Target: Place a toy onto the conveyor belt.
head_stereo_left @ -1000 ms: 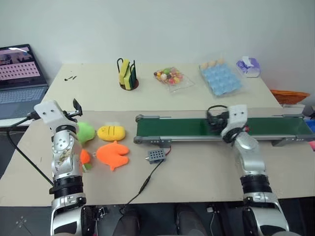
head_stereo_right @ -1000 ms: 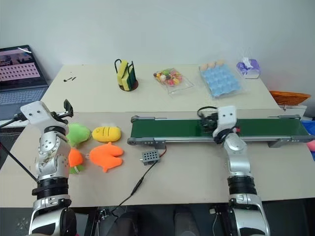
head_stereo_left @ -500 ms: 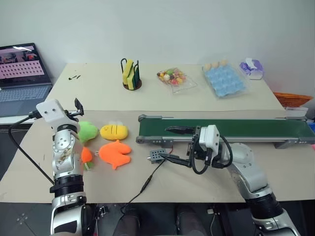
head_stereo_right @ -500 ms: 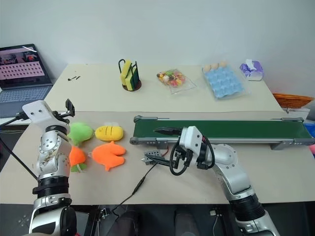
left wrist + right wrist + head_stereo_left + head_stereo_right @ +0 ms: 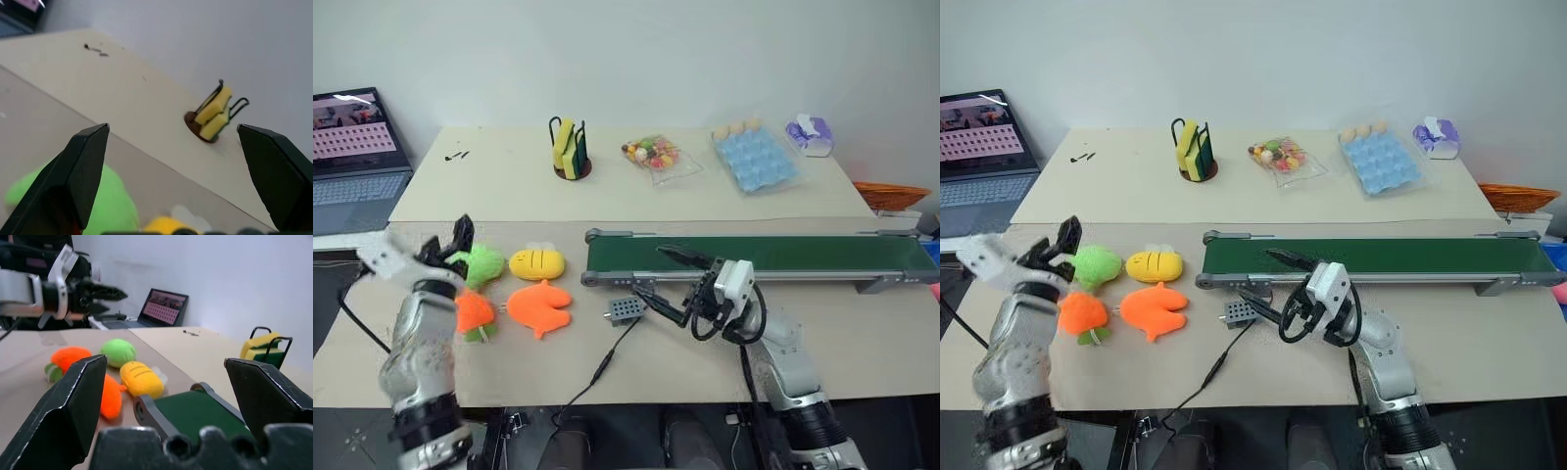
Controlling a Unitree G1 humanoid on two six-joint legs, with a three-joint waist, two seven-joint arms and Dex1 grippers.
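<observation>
A: Start at the end effectors. The left end effector (image 5: pixel 1056 247) hangs wide apart and empty over the tabletop's (image 5: pixel 1263 196) left edge. The right end effector (image 5: pixel 1271 276) is also spread, holding nothing, pointing left at the near left end of the belt (image 5: pixel 1371 257).

B: And the toy?

A: The toy (image 5: pixel 1080 314) lies on the tabletop just below and near the left end effector, not touching it that I can see. It is well apart from the right one and off the belt, left of the fish (image 5: pixel 1153 309), with the green plush (image 5: pixel 1096 264) behind it.

B: Which way does it point?

A: Its green tuft sits at the near end, so the long axis runs roughly front to back, the orange body away from the robot.

B: Any difference between views?

A: The right wrist view shows the toy (image 5: pixel 66 359), the bee (image 5: pixel 140 378) and the laptop (image 5: pixel 162 307) beyond. The left wrist view shows the sponge holder (image 5: pixel 211 117).
</observation>
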